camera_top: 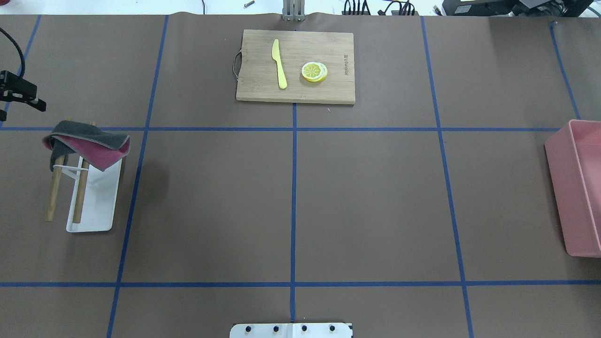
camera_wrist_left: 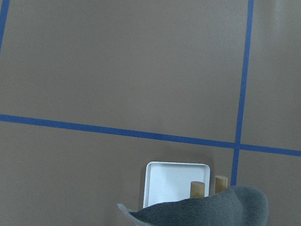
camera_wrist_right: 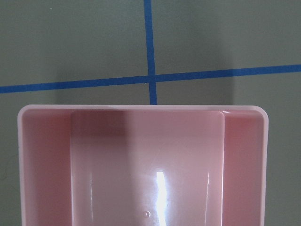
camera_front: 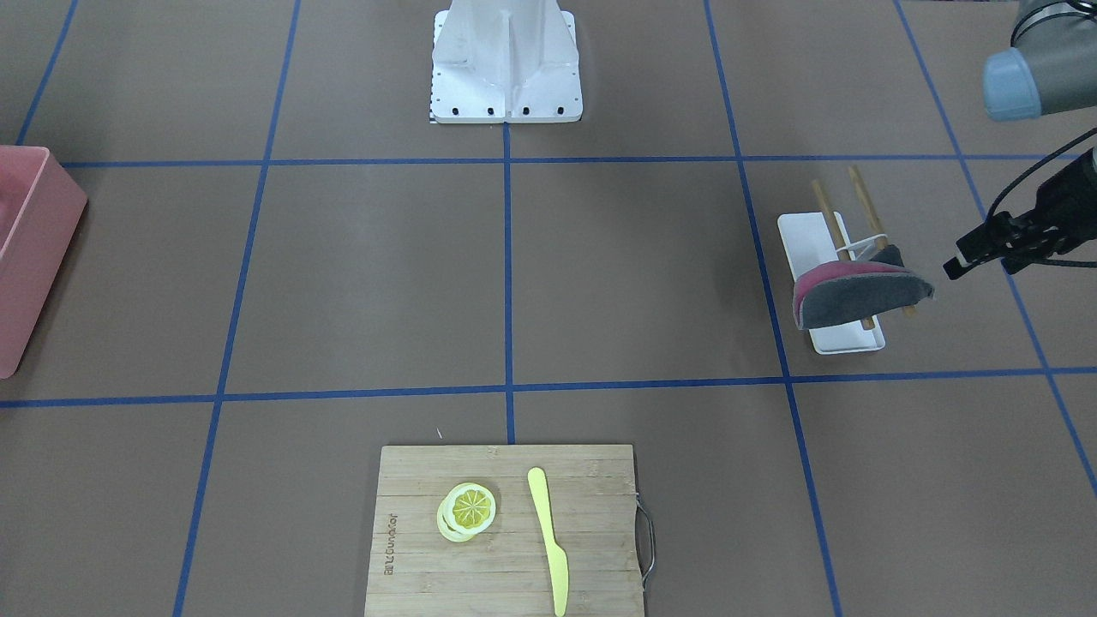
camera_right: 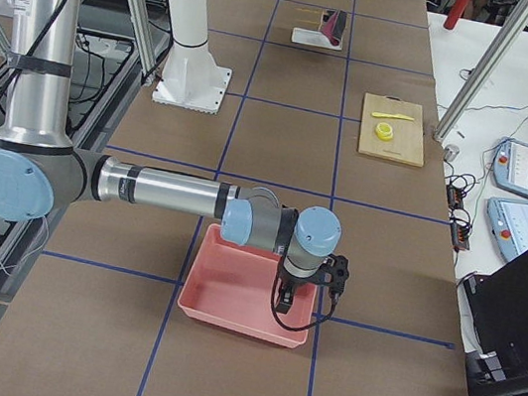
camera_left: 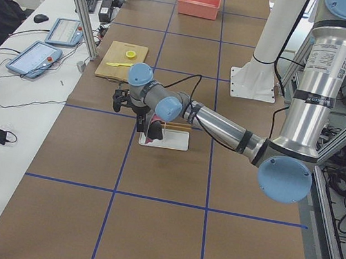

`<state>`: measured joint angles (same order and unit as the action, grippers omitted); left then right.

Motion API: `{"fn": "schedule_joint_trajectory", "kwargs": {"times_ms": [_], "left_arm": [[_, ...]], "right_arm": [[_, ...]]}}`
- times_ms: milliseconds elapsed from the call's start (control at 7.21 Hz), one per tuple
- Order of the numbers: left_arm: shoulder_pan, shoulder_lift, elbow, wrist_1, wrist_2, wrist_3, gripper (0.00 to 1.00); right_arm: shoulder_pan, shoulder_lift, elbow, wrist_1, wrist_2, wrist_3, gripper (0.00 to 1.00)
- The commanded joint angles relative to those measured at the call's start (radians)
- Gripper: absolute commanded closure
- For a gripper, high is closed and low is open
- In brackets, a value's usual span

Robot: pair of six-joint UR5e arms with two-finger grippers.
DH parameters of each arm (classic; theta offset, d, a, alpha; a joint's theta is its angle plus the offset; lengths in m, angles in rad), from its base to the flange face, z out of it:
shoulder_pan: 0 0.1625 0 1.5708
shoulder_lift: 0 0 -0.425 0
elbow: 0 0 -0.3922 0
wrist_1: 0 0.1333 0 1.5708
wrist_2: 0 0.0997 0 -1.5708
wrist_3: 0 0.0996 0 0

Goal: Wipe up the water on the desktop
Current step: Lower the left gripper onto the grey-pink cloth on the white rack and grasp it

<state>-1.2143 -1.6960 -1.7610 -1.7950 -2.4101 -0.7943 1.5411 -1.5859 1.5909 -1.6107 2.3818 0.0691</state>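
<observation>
Both grippers open, left end effector [camera_front: 960, 257] beside cloth [camera_front: 857, 296], right end effector [camera_right: 288, 297] above pink bin [camera_right: 230, 288].

The overhead camera looks forward and down from behind the robot; the front camera faces back steeply, and both share the cutting board [camera_top: 263, 89]. Side cameras sight along the surface [camera_left: 166, 174] from either end. Wrist cameras look down, close, on the white tray [camera_wrist_left: 169, 183] and pink bin [camera_wrist_right: 146, 160].

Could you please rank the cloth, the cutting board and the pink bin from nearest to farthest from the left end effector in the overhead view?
1. Cloth, at the table's left, beside the left end effector.
2. Cutting board, far centre.
3. Pink bin, right edge.
</observation>
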Motion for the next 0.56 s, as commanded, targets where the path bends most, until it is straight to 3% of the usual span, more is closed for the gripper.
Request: {"fn": "schedule_joint_trajectory", "kwargs": {"times_ms": [0,416], "left_arm": [[0.074,0.006,0.008,-0.1,0.025,-0.139,0.02],[0.091,0.004,0.028,-0.106,0.028,-0.149,0.03]], "right_arm": [[-0.007,0.003,0.0,-0.002,0.002,0.004,0.0],[-0.012,0.003,0.0,-0.002,0.003,0.008,0.0]]}}
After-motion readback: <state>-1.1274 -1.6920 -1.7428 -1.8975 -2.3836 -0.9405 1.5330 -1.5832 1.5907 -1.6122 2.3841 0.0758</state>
